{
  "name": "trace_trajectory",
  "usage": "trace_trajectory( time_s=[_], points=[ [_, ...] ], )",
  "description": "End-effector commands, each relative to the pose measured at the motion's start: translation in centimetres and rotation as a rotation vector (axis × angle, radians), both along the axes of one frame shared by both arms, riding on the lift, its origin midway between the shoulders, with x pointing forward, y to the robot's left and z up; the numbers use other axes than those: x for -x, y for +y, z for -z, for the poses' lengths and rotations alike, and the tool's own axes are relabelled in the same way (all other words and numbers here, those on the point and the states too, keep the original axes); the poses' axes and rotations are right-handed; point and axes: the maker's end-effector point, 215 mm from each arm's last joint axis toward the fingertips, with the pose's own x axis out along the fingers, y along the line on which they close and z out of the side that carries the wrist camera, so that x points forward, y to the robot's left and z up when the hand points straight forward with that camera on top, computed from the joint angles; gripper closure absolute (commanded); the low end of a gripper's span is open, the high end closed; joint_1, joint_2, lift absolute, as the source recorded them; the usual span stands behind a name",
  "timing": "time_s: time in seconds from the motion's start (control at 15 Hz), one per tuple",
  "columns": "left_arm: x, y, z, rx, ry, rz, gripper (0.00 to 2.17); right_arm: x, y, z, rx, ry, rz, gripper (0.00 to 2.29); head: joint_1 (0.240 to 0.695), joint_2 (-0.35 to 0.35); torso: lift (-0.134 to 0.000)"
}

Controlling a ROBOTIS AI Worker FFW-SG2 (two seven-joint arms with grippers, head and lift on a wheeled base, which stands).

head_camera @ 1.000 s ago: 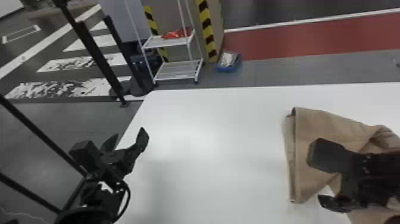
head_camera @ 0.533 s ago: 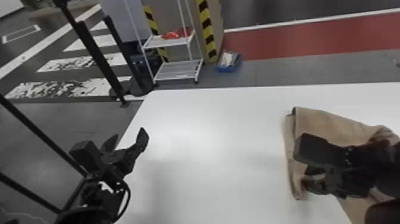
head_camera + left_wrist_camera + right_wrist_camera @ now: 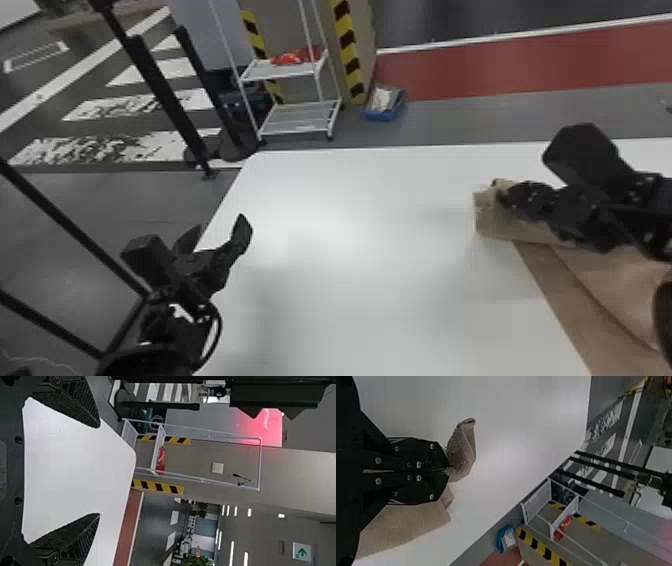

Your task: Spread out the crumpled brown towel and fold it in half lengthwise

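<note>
BROWN TOWEL, WHITE TABLE: R gripper [image 3: 448, 471], fingers closed tight w/ a bunched edge of the brown towel [image 3: 492, 225] pinched btwn the tips, works the right side of the white table [image 3: 350, 215]; a short end pokes out past the fingertips, the rest trailing toward the robot in the head view; the grip sits near the towel's far end, prob. b/c an edge hold lets the arm pull cloth out flat w/o dragging the whole heap. L gripper [image 3: 99, 470], jaws spread wide w/ nothing in them, hangs by the table's left edge, well apart from the cloth; likely parked there to leave its partner room, since the towel lies on the other side. Job looks to be at the spreading stage, est. early; no lengthwise fold to be seen. Next move prob. calls for drawing the held edge out, then laying it down; risk: a narrow pinch on soft, bunched cloth may slip or leave creases, esp. if layers are caught together.
</note>
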Motion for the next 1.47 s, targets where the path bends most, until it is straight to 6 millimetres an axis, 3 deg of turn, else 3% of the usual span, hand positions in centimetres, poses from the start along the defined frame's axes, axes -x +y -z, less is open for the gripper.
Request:
trace_trajectory(
  time_s=[0.0,0.13,0.2,0.47,0.6,0.73,0.8,0.87,0.93,1.0,1.13,1.27,1.4],
  points=[
    [0.2,0.0,0.0,-0.002,0.002,0.0,0.09,-4.3,-3.7,-2.9,-0.028,-0.094,0.163,2.01,0.695,0.35,-0.125],
    [0.3,0.1,0.1,-0.003,0.003,-0.003,0.09,-7.0,-9.2,-3.6,-0.011,-0.145,0.35,2.01,0.695,0.35,-0.125],
    [0.3,0.1,0.2,-0.002,0.005,-0.002,0.09,-7.5,-11.3,-3.2,-0.004,-0.148,0.406,2.01,0.695,0.35,-0.125],
    [0.0,-0.3,0.3,0.0,0.006,0.006,0.09,-8.1,-20.7,-3.6,-0.001,-0.178,0.634,2.01,0.695,0.257,-0.125],
    [0.0,-0.4,0.3,-0.003,0.007,0.008,0.09,-8.2,-24.0,-4.4,-0.007,-0.19,0.704,2.01,0.695,0.218,-0.125],
    [0.1,-0.4,0.4,-0.003,0.009,0.008,0.09,-8.2,-25.8,-4.9,-0.016,-0.197,0.737,1.99,0.695,0.186,-0.125],
    [0.1,-0.4,0.4,-0.004,0.009,0.008,0.09,-8.1,-26.8,-4.2,-0.016,-0.184,0.761,1.8,0.695,0.172,-0.125],
    [0.0,-0.4,0.3,-0.005,0.008,0.008,0.09,-8.1,-27.2,-3.1,-0.01,-0.165,0.77,1.13,0.695,0.151,-0.125],
    [0.0,-0.5,0.4,-0.004,0.01,0.009,0.09,-8.0,-26.9,-1.7,-0.009,-0.131,0.759,0.13,0.695,0.143,-0.125],
    [0.0,-0.6,0.5,-0.004,0.011,0.012,0.09,-8.0,-26.9,-0.7,-0.004,-0.11,0.761,0.0,0.695,0.138,-0.125],
    [0.0,-0.8,0.5,-0.004,0.011,0.015,0.09,-8.4,-27.6,0.0,-0.002,-0.102,0.8,0.02,0.695,0.137,-0.125],
    [0.0,-0.9,0.6,-0.004,0.012,0.017,0.09,-7.5,-29.5,0.8,0.006,-0.065,0.89,0.05,0.695,0.123,-0.125],
    [0.0,-0.9,0.6,-0.005,0.014,0.016,0.09,-5.9,-27.4,1.6,-0.028,-0.017,0.826,0.05,0.695,0.111,-0.125]
  ],
)
